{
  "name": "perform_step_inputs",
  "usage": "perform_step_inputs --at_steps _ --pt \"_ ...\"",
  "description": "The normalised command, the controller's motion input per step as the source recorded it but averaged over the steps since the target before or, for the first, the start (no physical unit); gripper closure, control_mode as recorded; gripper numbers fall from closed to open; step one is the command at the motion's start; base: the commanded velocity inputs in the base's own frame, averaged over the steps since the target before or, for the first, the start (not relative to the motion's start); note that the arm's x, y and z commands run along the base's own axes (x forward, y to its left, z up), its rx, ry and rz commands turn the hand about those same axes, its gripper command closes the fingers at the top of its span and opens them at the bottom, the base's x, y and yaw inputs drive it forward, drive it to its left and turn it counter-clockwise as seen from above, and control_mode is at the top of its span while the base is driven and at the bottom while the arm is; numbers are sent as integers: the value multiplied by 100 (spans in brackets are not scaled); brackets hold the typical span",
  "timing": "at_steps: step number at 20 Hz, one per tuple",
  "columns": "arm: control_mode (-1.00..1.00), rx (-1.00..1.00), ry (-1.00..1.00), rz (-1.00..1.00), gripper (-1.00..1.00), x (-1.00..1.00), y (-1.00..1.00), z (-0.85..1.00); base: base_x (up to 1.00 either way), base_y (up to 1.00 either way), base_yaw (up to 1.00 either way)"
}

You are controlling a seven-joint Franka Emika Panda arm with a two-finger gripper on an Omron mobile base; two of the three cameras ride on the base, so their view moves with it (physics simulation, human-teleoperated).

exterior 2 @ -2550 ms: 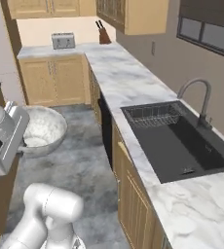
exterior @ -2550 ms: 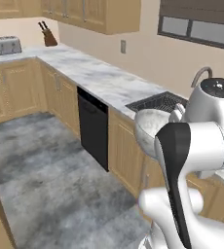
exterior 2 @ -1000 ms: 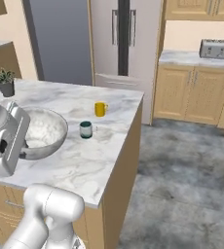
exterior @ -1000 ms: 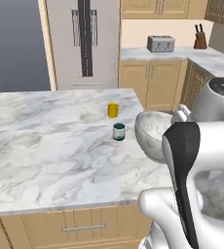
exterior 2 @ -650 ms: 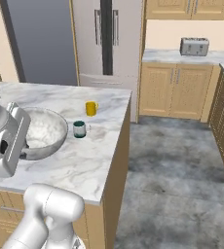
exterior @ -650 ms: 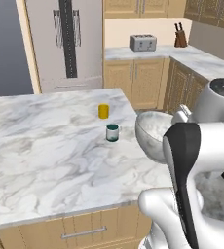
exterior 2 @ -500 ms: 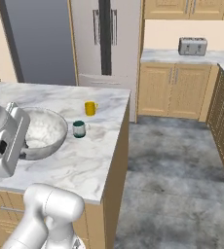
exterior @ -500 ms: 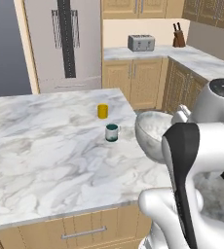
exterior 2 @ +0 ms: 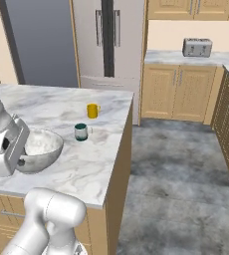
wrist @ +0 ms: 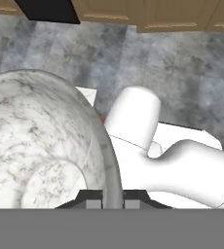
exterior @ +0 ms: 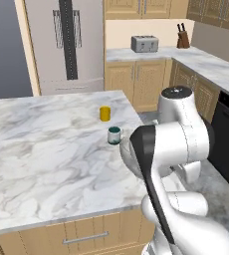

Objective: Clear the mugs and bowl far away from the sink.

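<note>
bowl: round speckled grey-white bowl (exterior 2: 39, 148), wider than either mug, held by its rim above the near part of the island top. In the hand view its marbled wall (wrist: 46, 146) takes up the left half, rim edge running down to 6 o'clock between the finger tips.
gripper: two-finger gripper (wrist: 112, 202) clenched on the bowl rim, one dark tip either side of the wall. In the right base view the white hand sits at the bowl's 9 o'clock.
teal mug: small cup, teal inside, grey-white outside (exterior 2: 80, 132), upright on the island, just beside the bowl at its 2 o'clock in the right base view. In the left base view it (exterior: 114, 135) sits at 10 o'clock of the arm's dark joint.
yellow mug: plain yellow cup (exterior 2: 92, 110), upright, near the teal mug at its 1 o'clock, apart from it. Left base view: (exterior: 104, 113), at 11 o'clock of the teal mug.
island: white-grey marble top (exterior 2: 61, 107) on light wood cabinets, carrying both mugs.
fridge: tall steel double-door fridge (exterior 2: 108, 42) beyond the island at 12 o'clock.
toaster: silver toaster (exterior 2: 196, 47) on the far marble counter at 1 o'clock, well apart from the island.
knife block: wooden block with dark handles (exterior: 183, 38), just right of the toaster in the left base view.
dishwasher: black panel (exterior: 227, 142) at 3 o'clock in the left base view.
floor: mottled grey stone (exterior 2: 181, 174) between island and wall cabinets.
</note>
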Motion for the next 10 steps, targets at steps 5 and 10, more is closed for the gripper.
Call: perform_step_inputs --at_steps 5,10 --pt "-100 -2 5 6 100 44 48 -60 0 0 0" --pt "-100 1 -18 9 100 46 45 -55 0 0 0"
